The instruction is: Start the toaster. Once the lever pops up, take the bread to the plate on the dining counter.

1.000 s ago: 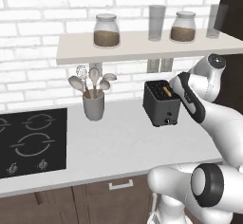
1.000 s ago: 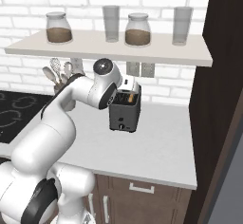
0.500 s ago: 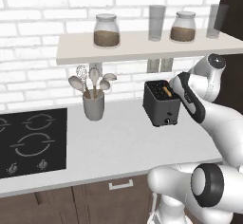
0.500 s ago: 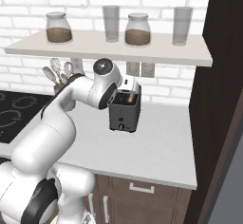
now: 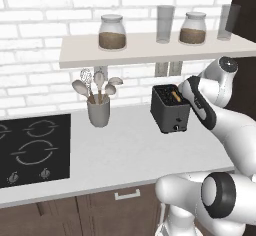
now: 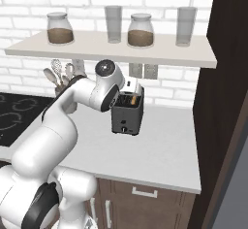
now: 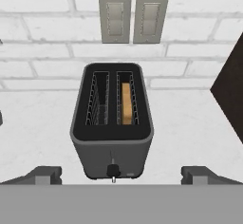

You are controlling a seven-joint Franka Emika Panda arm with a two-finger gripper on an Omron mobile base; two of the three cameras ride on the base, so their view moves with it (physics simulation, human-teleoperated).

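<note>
Bread point(image 7: 126, 103) sits low in the toaster point(image 7: 112, 123); light, brittle, so we grip its top edge gently, gripper point(image 7: 120, 174) wide open.

The grey-white worktop point(image 5: 125, 150) carries the toaster point(image 5: 170, 109) at its 2 o'clock, a utensil crock point(image 5: 98, 112) at 11 and a black hob point(image 5: 31, 148) at 9
</note>
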